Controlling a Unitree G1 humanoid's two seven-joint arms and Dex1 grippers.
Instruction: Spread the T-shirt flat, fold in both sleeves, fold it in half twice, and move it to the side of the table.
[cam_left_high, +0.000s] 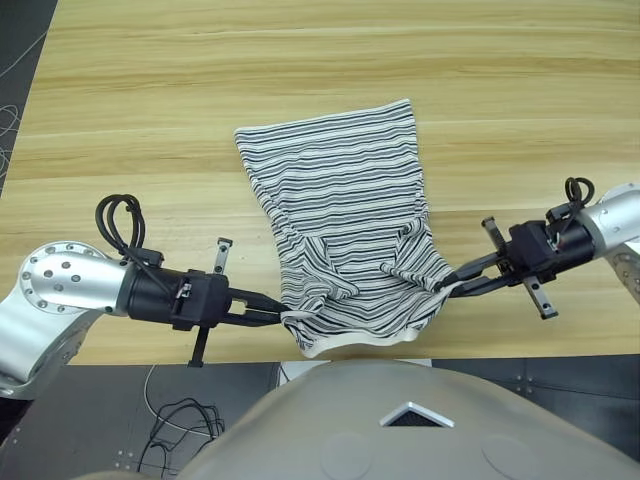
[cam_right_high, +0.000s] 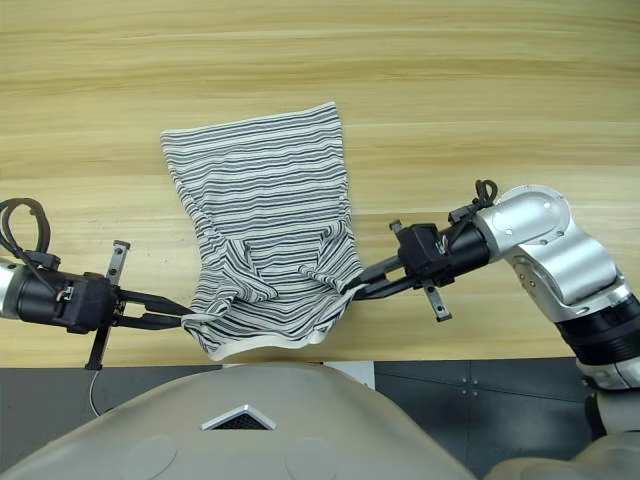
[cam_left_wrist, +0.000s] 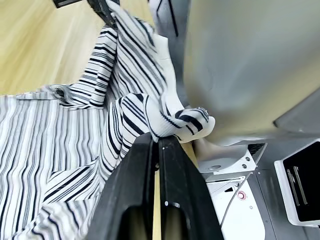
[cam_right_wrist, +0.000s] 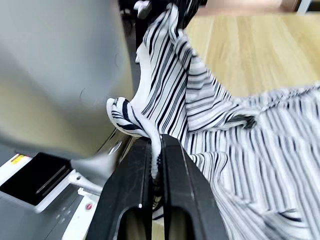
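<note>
**Striped T-shirt pinched at both near corners**

T-shirt lies lengthwise on the wooden counter. Its far end is flat; its near end is rumpled and drawn up at the counter's near edge. Left fingers are clenched on the near left corner, right fingers on the near right corner. From the wrists, each pair is pressed together with a wad of striped cloth bunched at the tips. Creases crowd the middle. Sleeves and collar can't be made out, and whatever lies under the folds is hidden.
</note>
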